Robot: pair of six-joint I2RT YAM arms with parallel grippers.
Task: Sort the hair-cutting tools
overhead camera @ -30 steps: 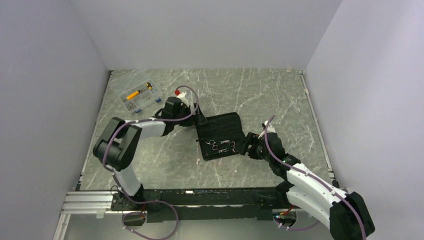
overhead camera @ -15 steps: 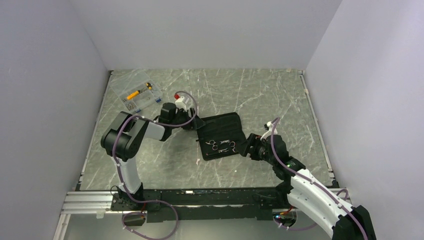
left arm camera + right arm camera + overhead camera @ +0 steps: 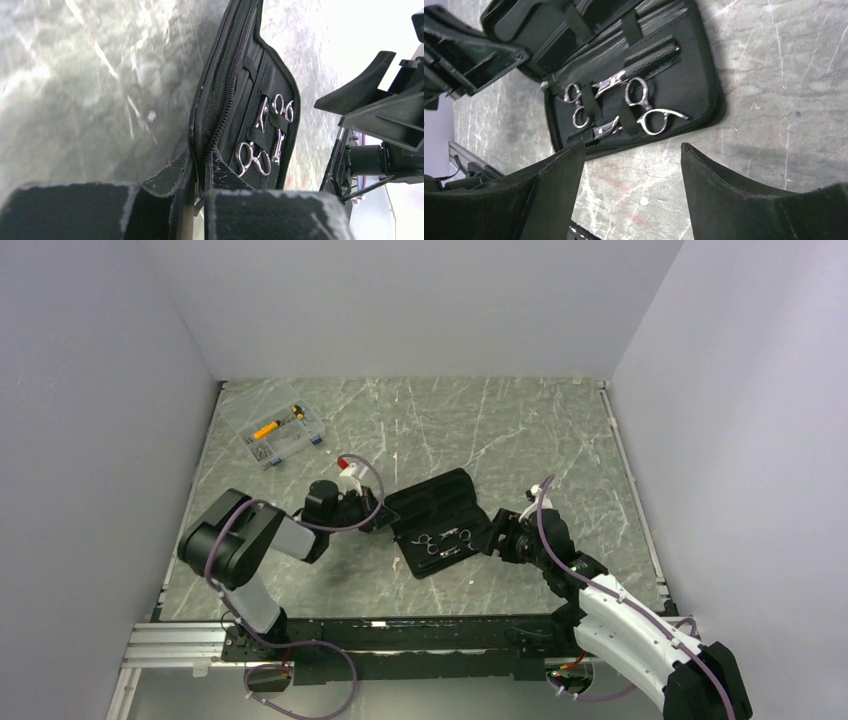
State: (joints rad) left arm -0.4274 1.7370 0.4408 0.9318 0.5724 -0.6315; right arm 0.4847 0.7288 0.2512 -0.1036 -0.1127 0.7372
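From above, the black case [image 3: 445, 502] is seen lying open on the marble table [image 3: 560, 430] between the arms. The left gripper [image 3: 384, 517] is at its left corner, the right gripper [image 3: 493, 534] just beside its right edge, and a clear plastic box [image 3: 272, 430] far left. In the left wrist view the left jaws are shown pinched on the case's zipped edge. In the right wrist view the right jaws are shown spread, nothing between them, and two silver scissors [image 3: 644, 107], ring-handled, are seen strapped inside the case's near half.
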